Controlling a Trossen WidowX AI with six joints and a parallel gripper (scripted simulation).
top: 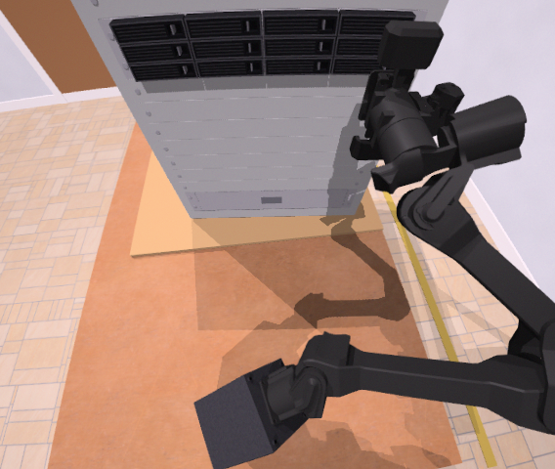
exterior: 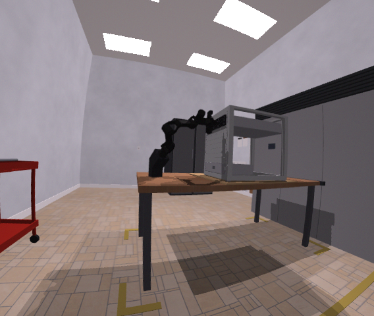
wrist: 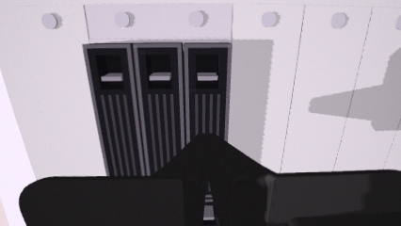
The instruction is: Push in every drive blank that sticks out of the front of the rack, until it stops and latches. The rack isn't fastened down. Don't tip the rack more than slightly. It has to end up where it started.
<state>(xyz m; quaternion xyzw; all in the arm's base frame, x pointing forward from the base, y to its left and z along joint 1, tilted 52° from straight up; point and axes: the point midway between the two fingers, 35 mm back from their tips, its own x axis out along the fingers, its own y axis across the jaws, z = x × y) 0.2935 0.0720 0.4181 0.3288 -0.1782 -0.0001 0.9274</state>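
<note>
The grey rack [top: 263, 131] stands on a tan mat [top: 247, 227] on the wooden table. It also shows in the exterior view [exterior: 245, 146]. A grid of black drive blanks [top: 263, 45] fills the top of its front. My gripper [top: 376, 80] is shut and empty at the rightmost column. In the wrist view its closed fingertips [wrist: 205, 141] rest on or just before the bottom blank of that column [wrist: 207, 94]. This blank casts a broad shadow on the panel beside it and seems to stick out. The two blanks beside it [wrist: 134, 104] look flush.
The arm's base [top: 237, 418] sits at the table's near edge, and its links run along the right side. A wall is close on the right. A red cart [exterior: 3, 204] and grey cabinets [exterior: 344, 163] stand on the floor around the table.
</note>
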